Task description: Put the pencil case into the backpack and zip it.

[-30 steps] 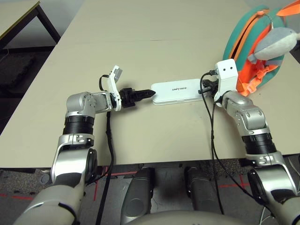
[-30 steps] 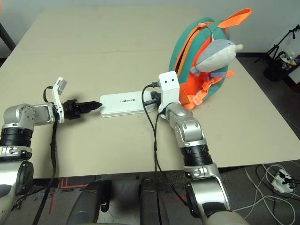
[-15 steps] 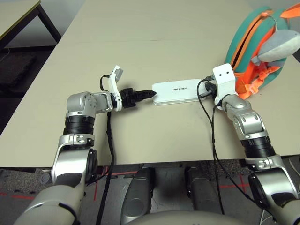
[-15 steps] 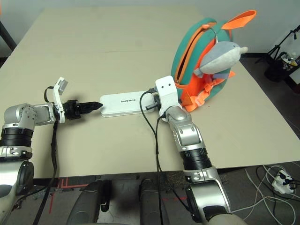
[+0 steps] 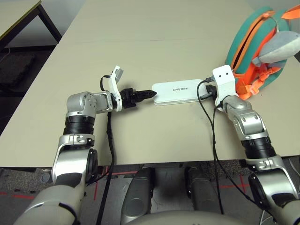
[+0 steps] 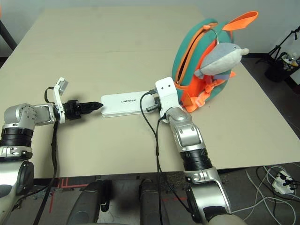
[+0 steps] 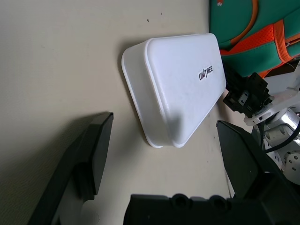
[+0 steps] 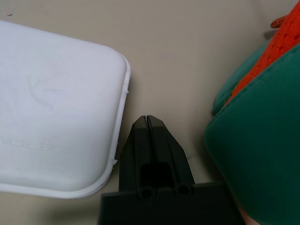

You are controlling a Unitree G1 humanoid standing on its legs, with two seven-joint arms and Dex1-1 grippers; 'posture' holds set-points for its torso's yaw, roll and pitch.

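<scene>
The white pencil case (image 5: 177, 91) lies flat on the tan table, lettering up. My left gripper (image 5: 146, 93) points at its left end, open; in the left wrist view the case's end (image 7: 178, 89) lies just ahead of the two spread fingers (image 7: 89, 154). My right gripper (image 8: 147, 119) is shut and empty, its tip on the table in the gap between the case's right end (image 8: 51, 122) and the backpack (image 8: 262, 131). The teal backpack (image 5: 248, 42) with orange zipper trim stands at the right, a grey plush charm (image 5: 281, 44) hanging on it.
The table (image 5: 154, 42) runs broad and bare behind the case. A second table (image 5: 14, 14) stands at the far left across a gap. Black cables (image 5: 212, 136) hang from both wrists toward the front edge. A power strip (image 6: 281, 178) lies on the floor at right.
The backpack has shifted a little to the right and stands more upright. My right wrist has drawn slightly back toward me. Left arm and pencil case have stayed put.
</scene>
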